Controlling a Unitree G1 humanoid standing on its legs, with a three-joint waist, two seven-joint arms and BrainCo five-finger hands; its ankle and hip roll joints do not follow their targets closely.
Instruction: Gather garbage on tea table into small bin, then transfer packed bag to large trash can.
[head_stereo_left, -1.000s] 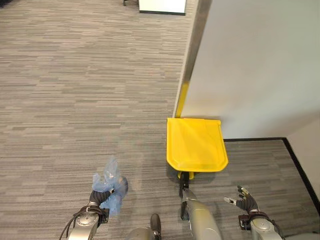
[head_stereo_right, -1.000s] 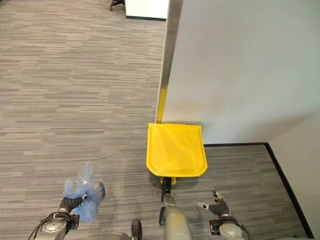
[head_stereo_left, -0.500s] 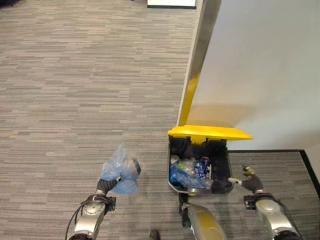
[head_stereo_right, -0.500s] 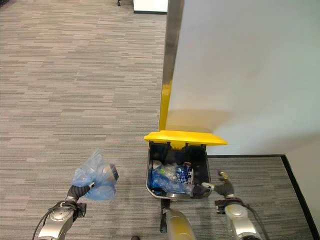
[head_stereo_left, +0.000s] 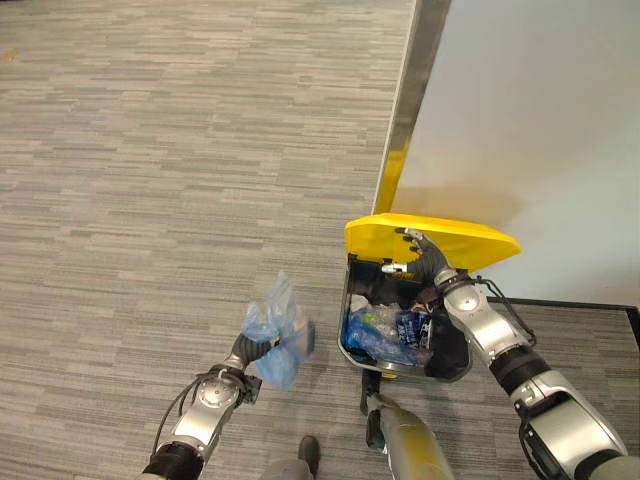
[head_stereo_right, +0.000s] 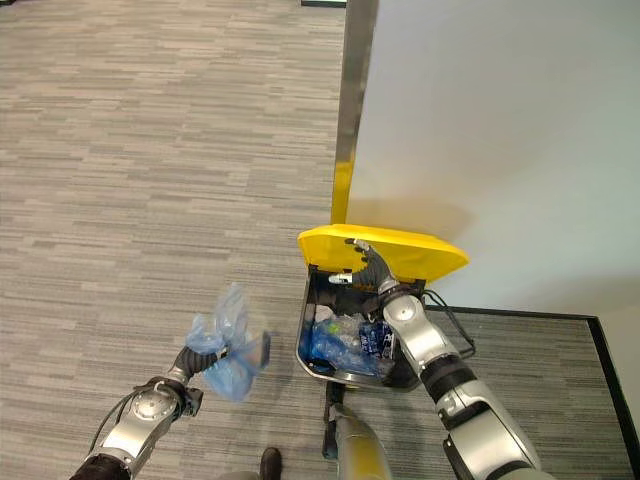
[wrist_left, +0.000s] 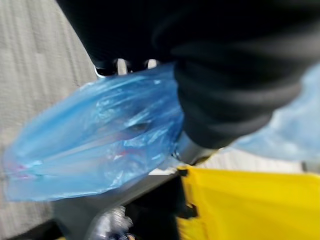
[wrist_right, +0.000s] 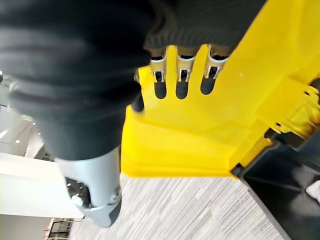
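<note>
- My left robot hand (head_stereo_left: 243, 352) hung over the grey carpet (head_stereo_left: 150, 180), to the left of the large trash can (head_stereo_left: 452, 360), apart from it, with its fingers curled round the gathered neck of the blue bag (head_stereo_left: 277, 330).
- The blue bag (wrist_left: 100, 135) bulged from that grip, crumpled and translucent, off the floor and still outside the trash can, level with its open mouth.
- The large trash can stood against the white wall (head_stereo_left: 540, 120), just below the metal edge strip (head_stereo_left: 410, 100) of the wall's corner; its dark body was open and showed bottles and blue plastic (head_stereo_left: 385, 330) heaped inside.
- The yellow lid (head_stereo_left: 470, 240) was tipped up over the far side of the can.
- My right robot hand (head_stereo_left: 422, 262) reached over the can's mouth from the right, with straight fingers (wrist_right: 180, 82) at the lid's surface and the thumb apart, gripping nothing.
</note>
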